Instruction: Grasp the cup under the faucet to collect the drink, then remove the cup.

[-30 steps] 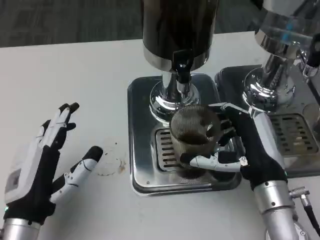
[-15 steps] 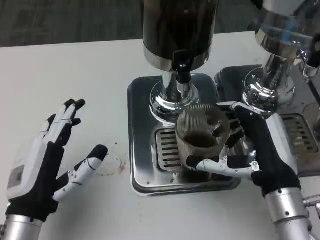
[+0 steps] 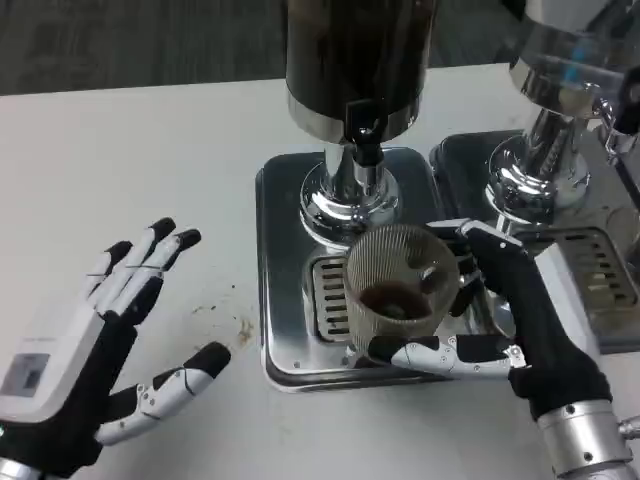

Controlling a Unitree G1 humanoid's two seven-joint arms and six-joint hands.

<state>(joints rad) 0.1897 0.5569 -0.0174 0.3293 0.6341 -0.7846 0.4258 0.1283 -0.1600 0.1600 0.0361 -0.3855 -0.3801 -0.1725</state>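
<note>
A ribbed, see-through cup (image 3: pixel 398 285) with dark drink at its bottom is held by my right hand (image 3: pixel 505 320), whose fingers wrap its right side and front. It sits over the drip grate (image 3: pixel 325 295) of the steel tray (image 3: pixel 282 250), a little in front of the black faucet (image 3: pixel 364 135) of the dark dispenser (image 3: pixel 355 60). My left hand (image 3: pixel 95 345) hovers over the white table at the lower left, fingers spread, holding nothing.
A second chrome dispenser (image 3: pixel 560 90) with its own tray and grate (image 3: pixel 598 280) stands at the right, close to my right forearm. Small brown drip stains (image 3: pixel 238 325) mark the table between the left hand and the tray.
The right hand has lifted and drawn the cup toward me and slightly right, off the faucet's line. The left hand has moved nearer and a bit rightward, still spread.
</note>
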